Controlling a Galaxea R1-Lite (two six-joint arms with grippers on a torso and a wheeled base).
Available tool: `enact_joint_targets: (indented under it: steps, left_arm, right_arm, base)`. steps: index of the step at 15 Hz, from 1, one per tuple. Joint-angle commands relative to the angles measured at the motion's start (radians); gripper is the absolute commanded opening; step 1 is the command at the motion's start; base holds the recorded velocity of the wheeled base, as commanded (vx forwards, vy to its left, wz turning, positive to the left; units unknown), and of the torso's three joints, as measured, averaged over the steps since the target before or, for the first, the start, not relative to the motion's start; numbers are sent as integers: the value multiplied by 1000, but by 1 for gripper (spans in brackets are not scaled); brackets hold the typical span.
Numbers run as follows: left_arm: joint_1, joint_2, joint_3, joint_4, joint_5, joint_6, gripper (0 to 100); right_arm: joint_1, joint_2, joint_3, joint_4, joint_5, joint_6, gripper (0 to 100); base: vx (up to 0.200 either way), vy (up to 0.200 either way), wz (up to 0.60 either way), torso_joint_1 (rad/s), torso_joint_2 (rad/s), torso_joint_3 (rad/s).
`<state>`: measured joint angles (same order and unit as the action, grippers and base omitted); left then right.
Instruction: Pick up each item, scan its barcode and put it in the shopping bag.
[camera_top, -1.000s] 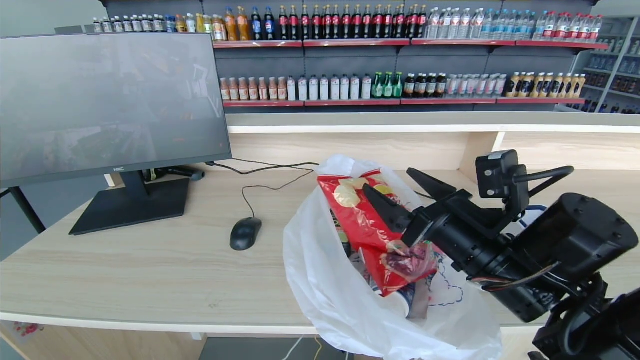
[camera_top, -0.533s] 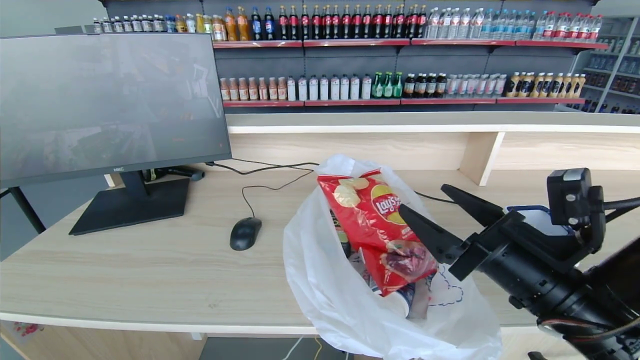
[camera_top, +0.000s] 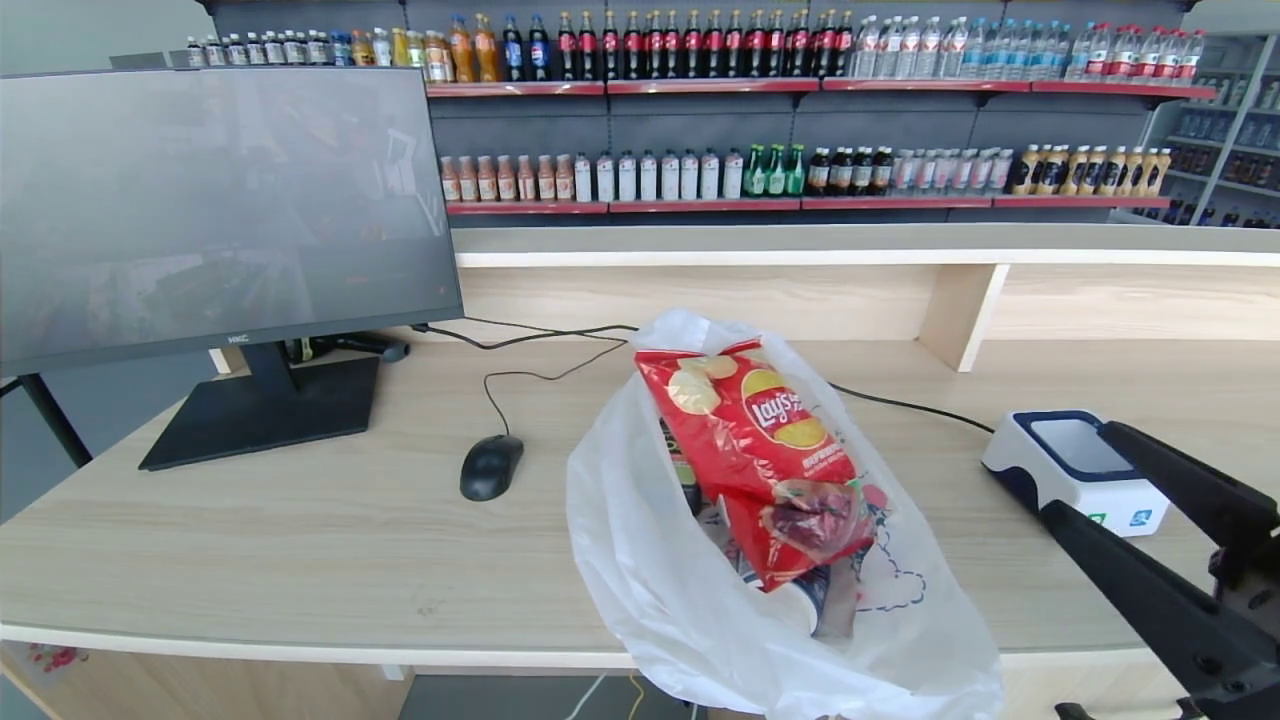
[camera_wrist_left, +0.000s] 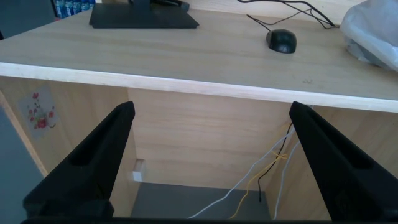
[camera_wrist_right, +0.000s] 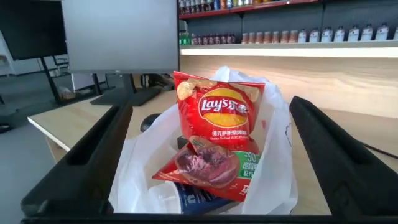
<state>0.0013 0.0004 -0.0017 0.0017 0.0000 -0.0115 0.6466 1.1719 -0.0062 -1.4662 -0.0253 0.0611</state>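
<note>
A white plastic shopping bag lies open on the wooden counter, with a red chips bag sticking out of it over other packets. To the bag's right sits the white and blue barcode scanner. My right gripper is open and empty at the lower right, beside the scanner and apart from the bag. From its wrist, the right gripper faces the chips bag. My left gripper is open and empty, low in front of the counter's front edge.
A monitor on its stand fills the counter's left. A black mouse with a cable lies between it and the bag. A raised ledge and drink shelves stand behind. Cables hang under the counter.
My open right gripper has drawn back from the shopping bag to the right, uncovering the scanner. The chips bag stays in the shopping bag.
</note>
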Motion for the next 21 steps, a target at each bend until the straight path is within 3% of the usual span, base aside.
enact_joint_targets:
  steps: [1, 6, 8, 11, 14, 19, 21]
  left_arm:
    - [0, 0, 0, 0, 0, -1, 100]
    - [0, 0, 0, 0, 2, -1, 100]
    - [0, 0, 0, 0, 0, -1, 100]
    - [0, 0, 0, 0, 0, 1, 100]
    - [0, 0, 0, 0, 0, 2, 100]
    - [0, 0, 0, 0, 0, 1, 100]
    - [0, 0, 0, 0, 0, 1, 100]
  right_arm:
    - [1, -304, 6, 267, 1, -40, 100]
    - [1, -894, 6, 1172, 59, -198, 100]
    - [1, -1055, 0, 1402, 61, -230, 100]
    - [-25, -1100, 5, 1460, 45, -152, 100]
    - [-386, -982, 5, 1465, 5, -96, 100]
    - [-708, -1089, 5, 1463, 7, -119, 100]
    - [-627, -1146, 5, 1465, 16, -115, 100]
  base:
    - [0, 0, 0, 0, 0, 0]
    - [0, 0, 0, 0, 0, 0]
    - [0, 0, 0, 0, 0, 0]
    - [0, 0, 0, 0, 0, 0]
    - [0, 0, 0, 0, 0, 0]
    - [0, 0, 0, 0, 0, 0]
    - [-100, 0, 0, 1, 4, 1]
